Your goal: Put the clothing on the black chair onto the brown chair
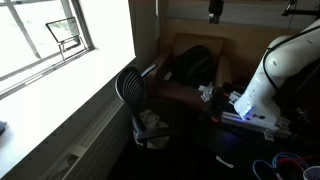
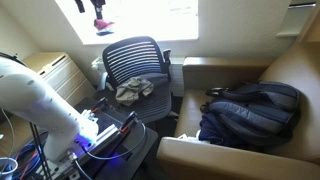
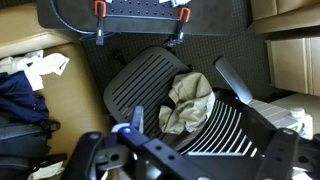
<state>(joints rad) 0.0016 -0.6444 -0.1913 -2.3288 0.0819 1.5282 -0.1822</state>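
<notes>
A dark backpack (image 2: 250,112) lies slumped (straps and folds showing). Just beside the backpack sits crumpled white stuff (image 3: 35,68), perhaps paper. Well apart from the backpack is a bright window (image 1: 45,35), and a small red object (image 2: 101,25) stands equally far off.

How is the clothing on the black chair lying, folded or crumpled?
Crumpled. The clothing lies bunched in an uneven heap on the black chair.

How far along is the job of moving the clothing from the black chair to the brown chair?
Nothing is done yet: the clothing lies on the black chair seat. In hand: the gripper points toward it in the wrist view, fingers apart, empty. Left: grasp, carry, place on the brown chair.
</notes>
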